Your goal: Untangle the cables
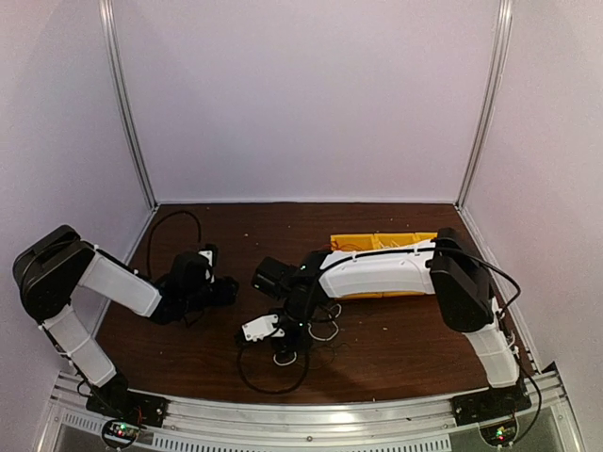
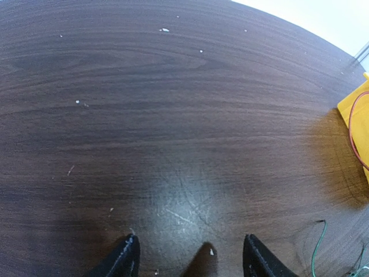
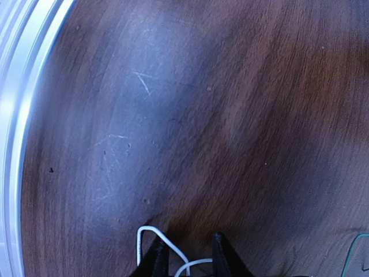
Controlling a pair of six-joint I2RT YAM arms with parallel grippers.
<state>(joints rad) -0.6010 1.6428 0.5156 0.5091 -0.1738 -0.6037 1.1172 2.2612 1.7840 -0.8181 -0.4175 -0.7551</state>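
The white cable [image 1: 325,331] lies in small loops under my right arm near the table's front centre. A thin black cable [image 1: 268,381] curves in a wide loop in front of it. My right gripper [image 1: 281,347] is down at this clump. In the right wrist view its jaws [image 3: 189,259] stand partly apart, with a bend of the white cable [image 3: 151,232] lying across one finger and between them. A red cable [image 2: 351,135] runs over the yellow thing. My left gripper [image 1: 226,290] is open and empty over bare wood, left of the clump; its fingers [image 2: 128,258] are wide apart.
A yellow flat thing [image 1: 382,243] lies behind my right arm, and its edge shows in the left wrist view [image 2: 358,109]. A thin green wire [image 2: 316,248] lies near it and also shows in the right wrist view [image 3: 351,248]. The metal front rail [image 3: 14,115] is close by.
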